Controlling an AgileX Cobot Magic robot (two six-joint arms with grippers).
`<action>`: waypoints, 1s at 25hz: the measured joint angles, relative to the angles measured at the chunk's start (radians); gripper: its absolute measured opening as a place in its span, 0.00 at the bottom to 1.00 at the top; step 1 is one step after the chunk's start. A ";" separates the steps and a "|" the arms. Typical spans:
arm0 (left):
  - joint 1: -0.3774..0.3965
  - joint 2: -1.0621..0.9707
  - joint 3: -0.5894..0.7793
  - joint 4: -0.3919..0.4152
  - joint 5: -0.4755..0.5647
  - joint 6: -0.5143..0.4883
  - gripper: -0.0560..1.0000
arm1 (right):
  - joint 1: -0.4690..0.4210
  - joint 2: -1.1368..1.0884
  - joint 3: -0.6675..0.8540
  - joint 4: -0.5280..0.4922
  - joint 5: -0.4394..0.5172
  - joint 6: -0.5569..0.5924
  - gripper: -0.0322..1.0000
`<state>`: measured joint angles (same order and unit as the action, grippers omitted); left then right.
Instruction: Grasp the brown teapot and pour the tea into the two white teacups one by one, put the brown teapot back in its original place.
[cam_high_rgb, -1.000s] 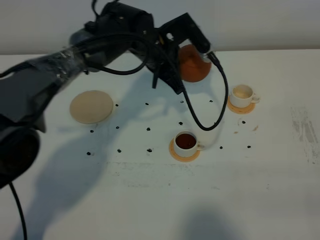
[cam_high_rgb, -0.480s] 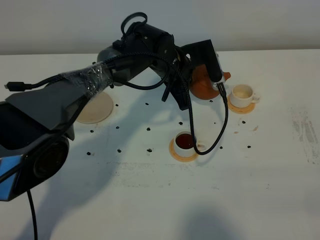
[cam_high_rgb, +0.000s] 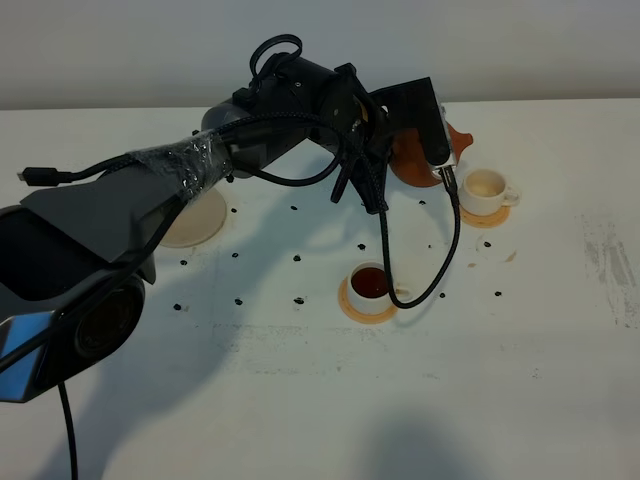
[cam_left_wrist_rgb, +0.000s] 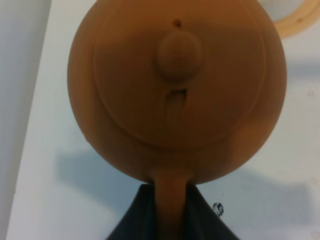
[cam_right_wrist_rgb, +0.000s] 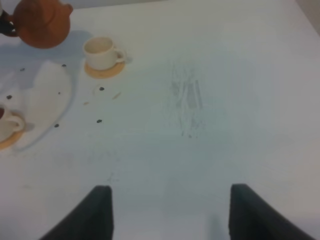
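Your left end effector (cam_left_wrist_rgb: 170, 212) is clenched on the loop handle of the brown teapot (cam_high_rgb: 412, 170). Over the last second it has swung the pot across the counter (cam_high_rgb: 520, 330), and the spout is now just beside the far teacup (cam_high_rgb: 485, 187), not yet over it. The near teacup (cam_high_rgb: 372, 302) already holds tea (cam_high_rgb: 371, 282). The far one looks empty, so the second pour comes next, then the return to the cream plate (cam_high_rgb: 200, 222). Your right end effector (cam_right_wrist_rgb: 170, 215) hangs spread apart, holding nothing.
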<state>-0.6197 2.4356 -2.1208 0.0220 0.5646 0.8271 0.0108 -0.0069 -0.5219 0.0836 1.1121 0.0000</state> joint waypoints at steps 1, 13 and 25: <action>0.000 0.000 0.000 0.003 -0.007 0.000 0.12 | 0.000 0.000 0.000 0.000 0.000 0.000 0.51; -0.001 0.016 0.000 0.003 -0.033 0.001 0.12 | 0.000 0.000 0.000 0.000 0.000 0.000 0.51; -0.001 0.016 0.000 0.011 -0.040 0.003 0.12 | 0.000 0.000 0.000 0.000 0.000 0.000 0.51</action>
<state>-0.6205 2.4517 -2.1208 0.0327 0.5241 0.8304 0.0108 -0.0069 -0.5219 0.0836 1.1121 0.0000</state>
